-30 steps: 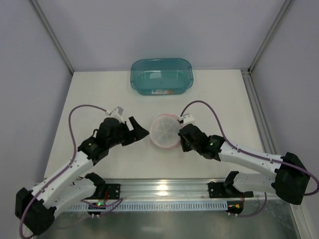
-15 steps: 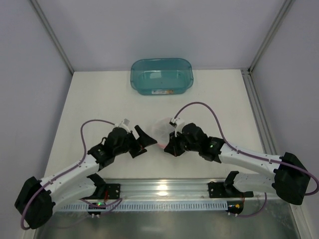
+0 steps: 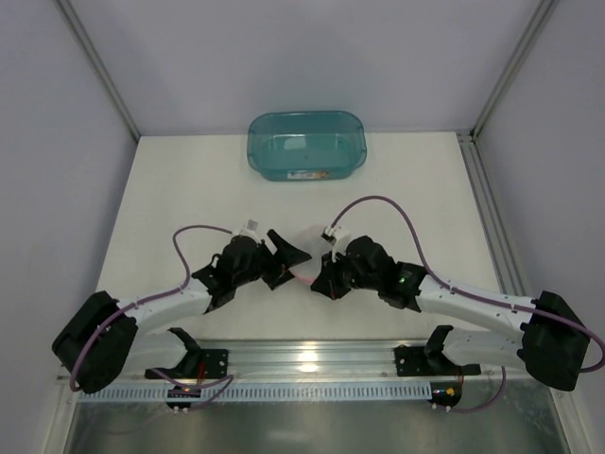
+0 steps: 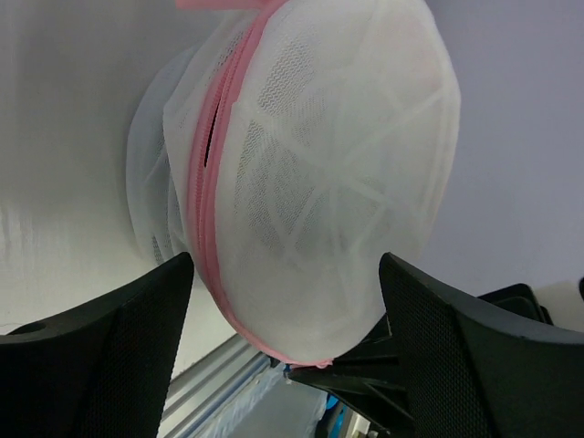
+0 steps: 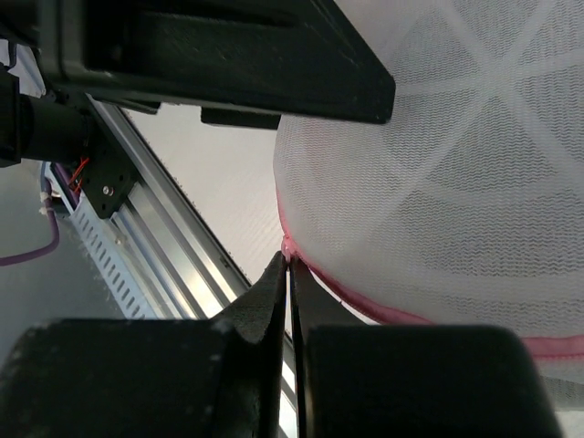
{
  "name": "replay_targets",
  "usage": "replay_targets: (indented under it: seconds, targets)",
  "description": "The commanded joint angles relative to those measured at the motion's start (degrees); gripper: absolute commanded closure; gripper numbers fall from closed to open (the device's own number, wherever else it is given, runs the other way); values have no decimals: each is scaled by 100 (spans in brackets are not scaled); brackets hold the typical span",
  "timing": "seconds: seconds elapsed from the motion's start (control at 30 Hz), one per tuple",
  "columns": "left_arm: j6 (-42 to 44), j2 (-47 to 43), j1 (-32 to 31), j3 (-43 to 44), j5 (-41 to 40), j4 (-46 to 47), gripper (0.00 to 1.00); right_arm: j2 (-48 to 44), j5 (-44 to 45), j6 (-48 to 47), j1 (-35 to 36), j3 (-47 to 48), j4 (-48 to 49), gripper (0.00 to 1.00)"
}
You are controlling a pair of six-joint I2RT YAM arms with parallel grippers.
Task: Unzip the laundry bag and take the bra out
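two arms meet over the pale counter, with the teal tub well beyond both of them. the left end effector is released. its fingers are spread to either side of the laundry bag, which stands on edge between them, and neither pad is clearly touching it. the right end effector is clenched on the bag's pink rim, just under the mesh dome. whether it has the zip pull is too small to tell. the pink zip runs down the side nearest the left finger and looks mostly closed. the bra is not visible, and no dark shape shows through the mesh. the main risk is the right arm pulling before the left closes. the light bag would then drag or spin along instead of unzipping, or the thin rim would slip from the pinch.
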Motion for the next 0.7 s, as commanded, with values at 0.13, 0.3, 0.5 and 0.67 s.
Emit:
replay_targets:
  seconds: [0.13, 0.3, 0.5, 0.67]
  targets:
    - [-149, 193, -146, 210, 3, 640, 33, -334, 118, 17, 47, 35, 182, 96]
    - [-96, 158, -146, 280, -67, 632, 77, -351, 293, -27, 47, 70, -107, 97]
    - [281, 114, -137, 605, -199, 105, 100, -334, 899, -150, 47, 351, -1159, 96]
    - [957, 44, 56, 956, -138, -844, 100, -281, 2075, -115, 56, 790, -2286, 96]
